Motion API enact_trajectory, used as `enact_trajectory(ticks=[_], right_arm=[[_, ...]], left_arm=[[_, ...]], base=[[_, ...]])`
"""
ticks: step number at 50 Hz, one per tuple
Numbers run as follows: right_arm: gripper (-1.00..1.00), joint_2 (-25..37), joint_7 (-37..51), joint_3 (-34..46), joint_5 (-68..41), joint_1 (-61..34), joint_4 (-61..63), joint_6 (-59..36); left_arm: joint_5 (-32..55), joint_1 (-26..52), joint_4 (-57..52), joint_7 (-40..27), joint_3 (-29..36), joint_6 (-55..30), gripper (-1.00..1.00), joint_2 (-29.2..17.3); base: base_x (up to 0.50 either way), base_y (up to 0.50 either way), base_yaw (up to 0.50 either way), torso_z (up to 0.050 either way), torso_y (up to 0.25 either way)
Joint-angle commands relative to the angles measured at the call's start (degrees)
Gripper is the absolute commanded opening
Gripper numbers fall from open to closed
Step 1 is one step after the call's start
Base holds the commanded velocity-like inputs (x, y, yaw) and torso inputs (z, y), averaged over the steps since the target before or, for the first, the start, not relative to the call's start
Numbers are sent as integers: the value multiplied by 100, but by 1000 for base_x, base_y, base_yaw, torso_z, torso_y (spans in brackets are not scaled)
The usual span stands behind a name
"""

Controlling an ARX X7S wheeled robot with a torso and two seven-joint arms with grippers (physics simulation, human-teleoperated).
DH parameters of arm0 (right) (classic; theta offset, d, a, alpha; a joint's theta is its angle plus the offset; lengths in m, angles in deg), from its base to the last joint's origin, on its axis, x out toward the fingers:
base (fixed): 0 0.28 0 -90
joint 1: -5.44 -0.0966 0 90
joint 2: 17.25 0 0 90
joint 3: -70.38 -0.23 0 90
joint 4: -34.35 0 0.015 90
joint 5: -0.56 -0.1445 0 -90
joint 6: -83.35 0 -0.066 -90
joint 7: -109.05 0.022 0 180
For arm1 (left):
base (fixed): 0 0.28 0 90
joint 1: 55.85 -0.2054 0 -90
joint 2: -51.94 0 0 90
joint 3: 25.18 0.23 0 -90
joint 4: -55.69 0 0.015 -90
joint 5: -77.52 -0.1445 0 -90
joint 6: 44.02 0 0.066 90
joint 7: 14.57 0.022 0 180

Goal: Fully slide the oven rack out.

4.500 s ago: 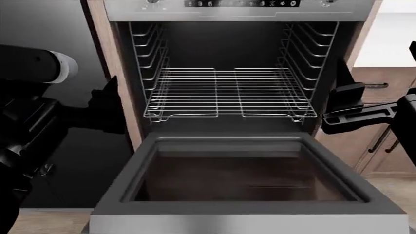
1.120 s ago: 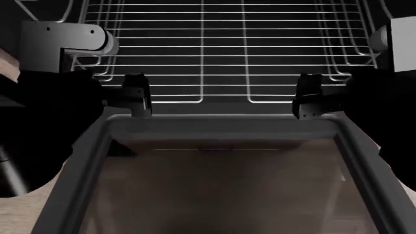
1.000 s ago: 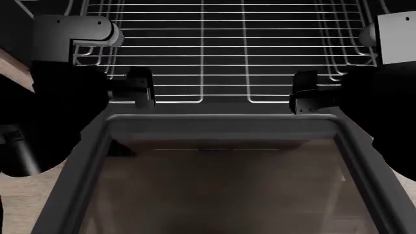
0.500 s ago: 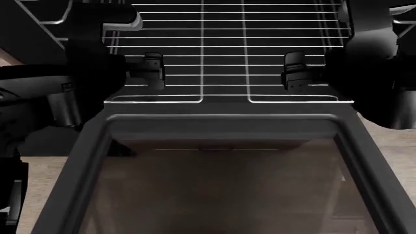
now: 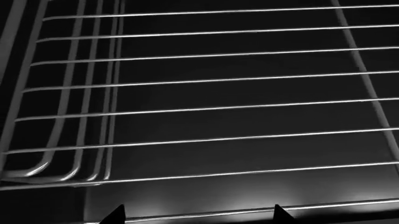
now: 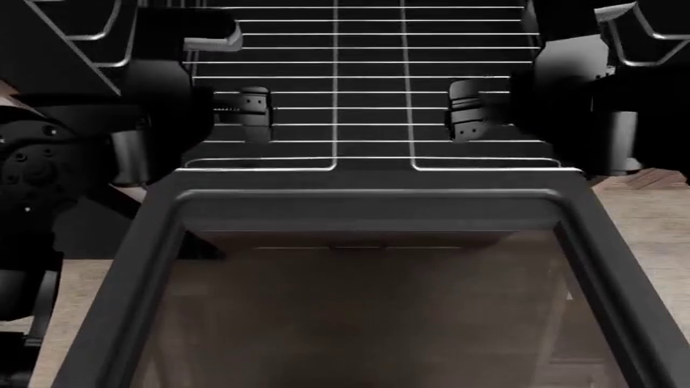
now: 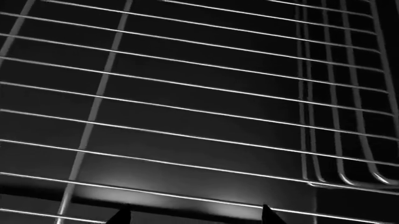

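The oven rack [image 6: 335, 93] is a flat grid of silver wires filling the top of the head view, its front edge just behind the open door. My left gripper [image 6: 255, 113] hovers over the rack's front left part and my right gripper [image 6: 466, 109] over its front right part. In the left wrist view the rack's wires [image 5: 206, 110] fill the frame and the gripper [image 5: 197, 215] is open, with the rack's front wire running between its tips. In the right wrist view the rack [image 7: 95, 112] lies close below the open gripper [image 7: 194, 214]. Neither gripper holds anything.
The dark glass-panelled oven door [image 6: 367, 206] lies open and flat below the rack, filling the lower head view. Curved grey side guides [image 6: 81, 34] show at the upper left. Wooden floor [image 6: 647, 218] shows at the right. My dark arms flank the oven opening.
The head view has moved in close over the rack. Both grippers have moved from the oven's sides inward and forward, and now sit over the rack's front part.
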Motion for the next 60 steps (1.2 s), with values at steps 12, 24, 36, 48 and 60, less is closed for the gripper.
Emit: enact_trajectory(ticks=[12, 24, 36, 48, 60], right_arm=[[100, -74, -367, 248, 177, 648, -507, 301], [100, -147, -746, 401, 491, 714, -847, 660], [100, -18, -393, 463, 206, 960, -579, 209], [100, 202, 449, 240, -952, 1150, -136, -792], [100, 220, 636, 268, -1331, 1317, -199, -935]], left_arm=[[-385, -188, 370, -98, 549, -175, 100, 103], [-578, -400, 623, 114, 657, 205, 100, 251], [-232, -780, 443, -243, 523, -102, 100, 142], [702, -944, 142, -893, 357, -1236, 100, -40], [749, -1135, 492, -596, 564, -1305, 100, 44]], base=[[0, 0, 0, 0, -1], [5, 0, 0, -5, -15], [1, 0, 0, -6, -17], [-4, 0, 0, -4, -13], [-7, 0, 0, -4, -14]])
